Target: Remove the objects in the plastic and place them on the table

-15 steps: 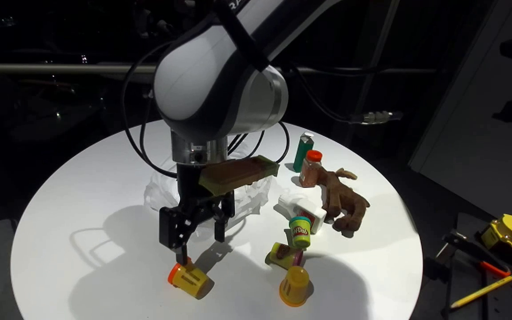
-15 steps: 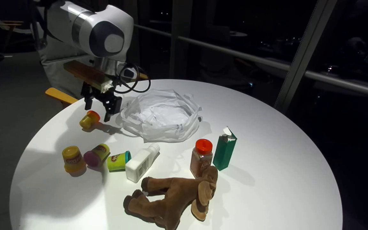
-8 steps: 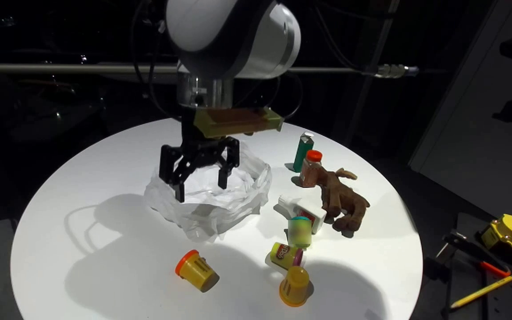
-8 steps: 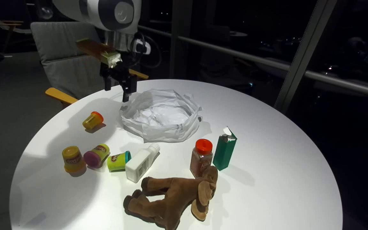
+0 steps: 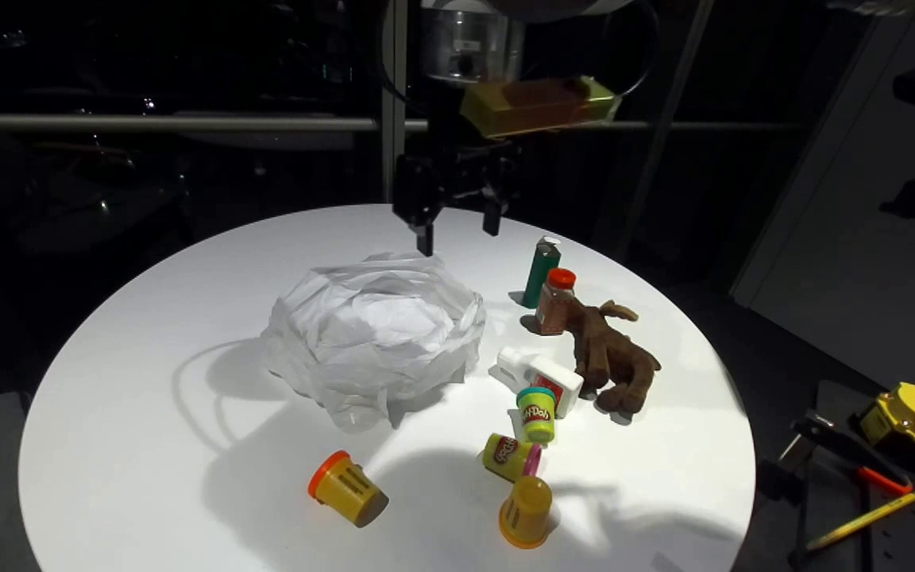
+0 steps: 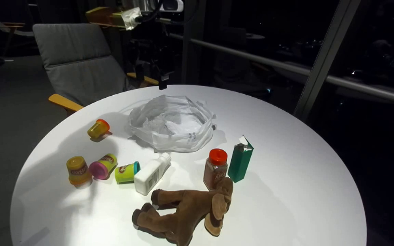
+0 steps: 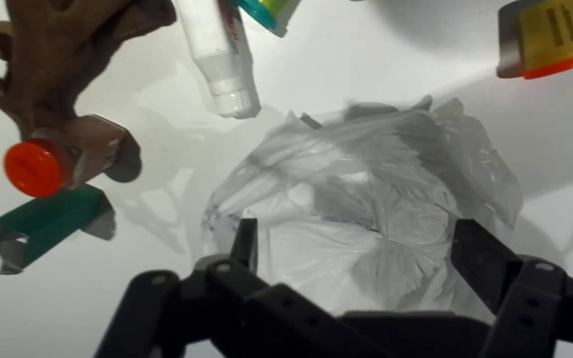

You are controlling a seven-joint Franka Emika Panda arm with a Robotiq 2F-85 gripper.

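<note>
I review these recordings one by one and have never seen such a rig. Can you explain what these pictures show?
The machine is a robot arm ending in a two-fingered gripper. Two current pictures come from cameras standing outside it; the third comes from a camera on its wrist, which is why black fingers poke up from the bottom edge.

On the round white table are a crumpled plastic bag, four small tubs, some labelled Play-Doh, a white bottle, a red-capped jar, a green carton and a brown plush moose.

Nothing is held: the gripper hangs open in the air, and the bag seen between its fingers lies below on the table.
</note>
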